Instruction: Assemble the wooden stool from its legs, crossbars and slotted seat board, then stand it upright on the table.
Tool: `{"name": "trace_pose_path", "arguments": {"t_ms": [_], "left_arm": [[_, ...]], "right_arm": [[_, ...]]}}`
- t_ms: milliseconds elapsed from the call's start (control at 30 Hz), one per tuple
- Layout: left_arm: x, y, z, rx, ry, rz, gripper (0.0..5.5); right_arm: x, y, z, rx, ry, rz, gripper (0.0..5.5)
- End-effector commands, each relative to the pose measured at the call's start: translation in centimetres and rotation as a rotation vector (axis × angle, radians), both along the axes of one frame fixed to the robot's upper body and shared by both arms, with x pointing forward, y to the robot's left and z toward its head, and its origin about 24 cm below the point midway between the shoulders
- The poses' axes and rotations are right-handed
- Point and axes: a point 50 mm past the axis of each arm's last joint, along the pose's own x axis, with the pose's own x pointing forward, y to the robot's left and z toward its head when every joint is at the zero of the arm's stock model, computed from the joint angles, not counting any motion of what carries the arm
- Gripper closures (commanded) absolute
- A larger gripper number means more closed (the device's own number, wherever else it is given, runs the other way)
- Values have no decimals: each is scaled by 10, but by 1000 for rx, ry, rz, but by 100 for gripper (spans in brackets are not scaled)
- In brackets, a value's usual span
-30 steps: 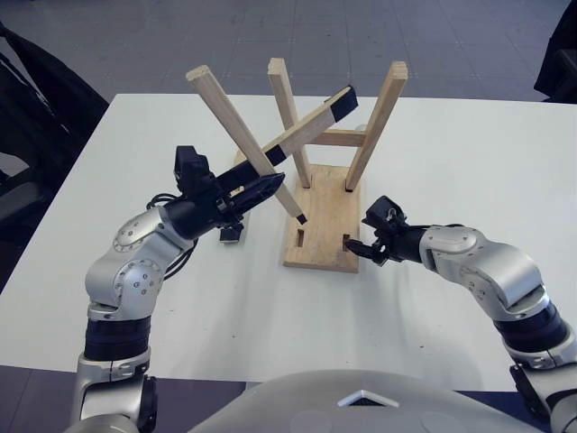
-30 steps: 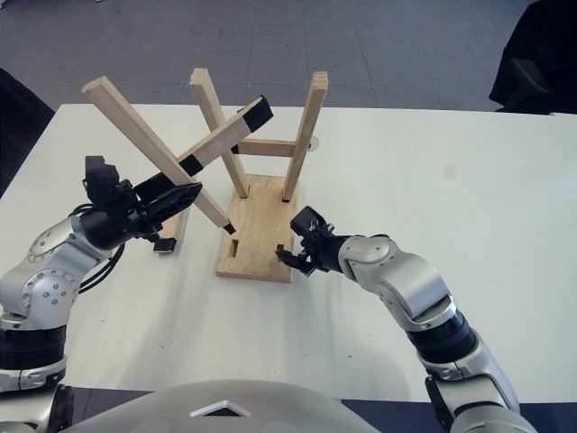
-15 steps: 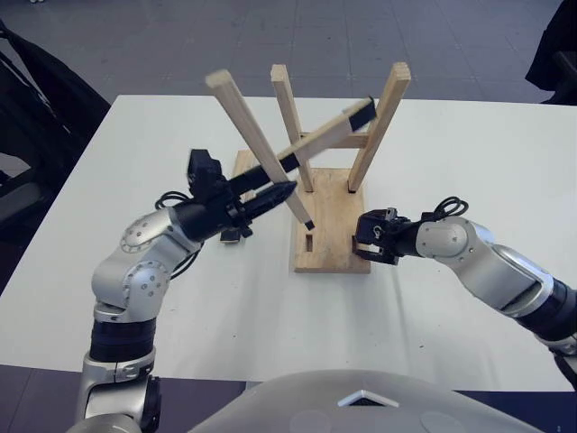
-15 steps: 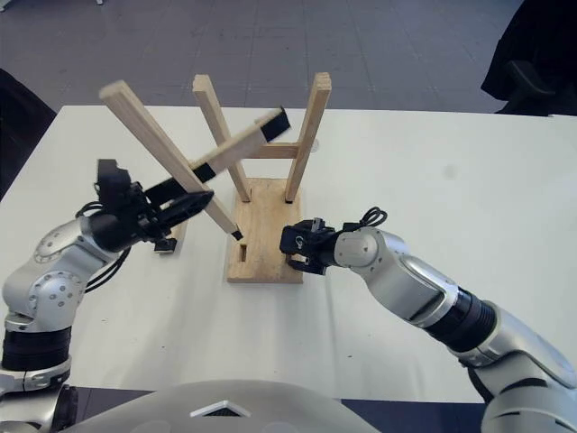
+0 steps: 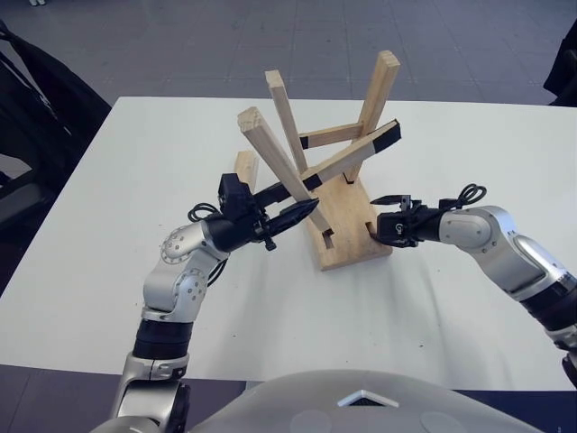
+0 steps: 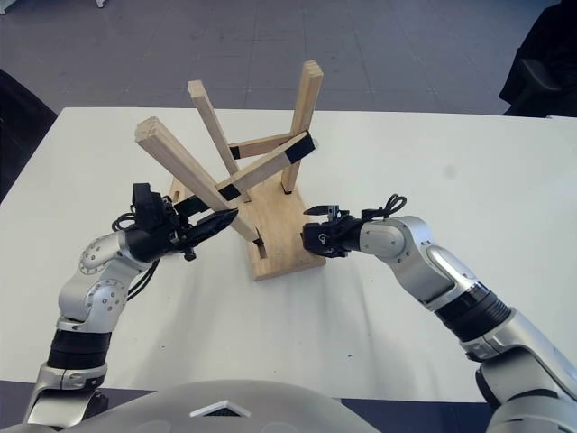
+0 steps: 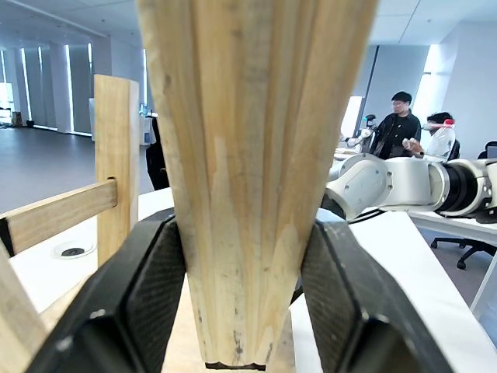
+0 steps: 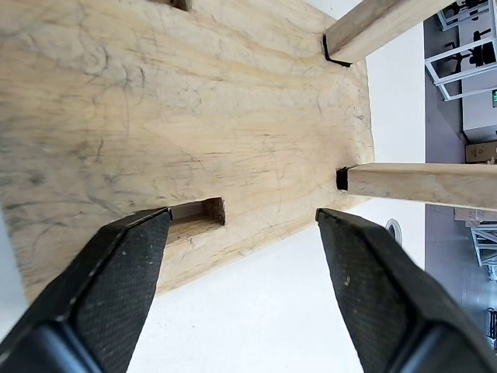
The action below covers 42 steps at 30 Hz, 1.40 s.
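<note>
Seat board lies mid-table, wide white room all round; pale wood, two legs slotted. Left gripper clamps a tilted third leg; right gripper gapes at the board's right edge.

Head views: bright, even light from overhead, diffuse. The white table reads bright with no hot spots; the floor behind is a darker grey. The seat board throws a short, soft-edged shadow on the table along its near edge. Left wrist view: the leg is lit from the front, the black pads of the left gripper read dark with a dull sheen on their rims, and the tall windows in the hall behind glow pale. Right wrist view: the board is lit flat, its open slot is in shadow, and the table beside it is nearly washed out to white. Both wrist views stretch near things wide toward the corners.
</note>
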Motion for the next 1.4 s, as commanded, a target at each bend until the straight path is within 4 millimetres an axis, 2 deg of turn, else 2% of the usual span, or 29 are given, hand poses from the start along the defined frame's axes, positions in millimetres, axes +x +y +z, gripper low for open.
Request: {"name": "trace_pose_path", "arguments": {"t_ms": [33,233,467,900,1133,1233,1300,1400], "left_arm": [[-1,1,-13,41,4,8,342],[6,0,-22,59,-5,17,342],[3,-5,-28,69,16,-30,342],[10,6,-44,151,56,-46,342],[24,13,-50,317,89,-146,344],[26,10,-47,426,78,-212,345],[22,4,-47,504,77,-247,345],[9,-3,-53,578,167,-262,345]], "right_arm": [[-9,-4,-20,-55,87,-11,206],[-10,0,-17,-47,76,-6,206],[-9,3,-17,-47,63,-7,206],[-15,7,-18,-48,63,5,206],[-15,7,-18,-42,58,-1,206],[-16,7,-18,-37,56,-9,206],[-16,8,-18,-32,55,-14,206],[-18,9,-19,-22,54,-22,206]]}}
